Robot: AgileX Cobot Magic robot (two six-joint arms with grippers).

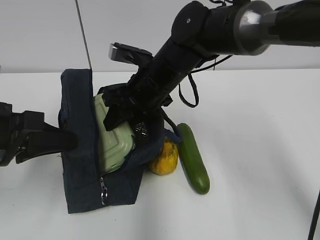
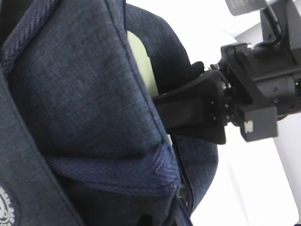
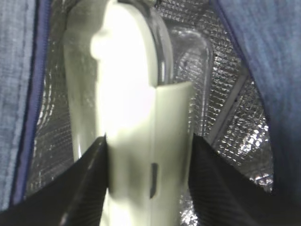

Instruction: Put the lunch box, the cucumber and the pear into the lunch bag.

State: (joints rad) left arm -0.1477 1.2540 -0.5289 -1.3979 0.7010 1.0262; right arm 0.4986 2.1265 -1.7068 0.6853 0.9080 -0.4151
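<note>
In the exterior view the lunch bag (image 1: 80,150) lies open on the white table (image 1: 260,140), and the lunch box (image 1: 114,137) stands in its mouth, sage lid facing out. The right gripper (image 1: 120,112) comes down from two o'clock and clamps the box at its upper edge. The pear (image 1: 165,157) sits on the table touching the bag's four o'clock corner, with the cucumber (image 1: 193,159) just beside it. The left gripper (image 1: 67,141) enters from nine o'clock, its jaws pressed together on the bag's near flap. The left wrist view is filled with navy fabric (image 2: 84,103); a sliver of pale lid (image 2: 141,61) shows at twelve o'clock, the other arm's black finger (image 2: 193,110) at three o'clock. In the right wrist view two dark fingers (image 3: 89,188) pinch the box (image 3: 136,117) from five and seven o'clock, the bag's silver lining (image 3: 230,108) behind it.
</note>
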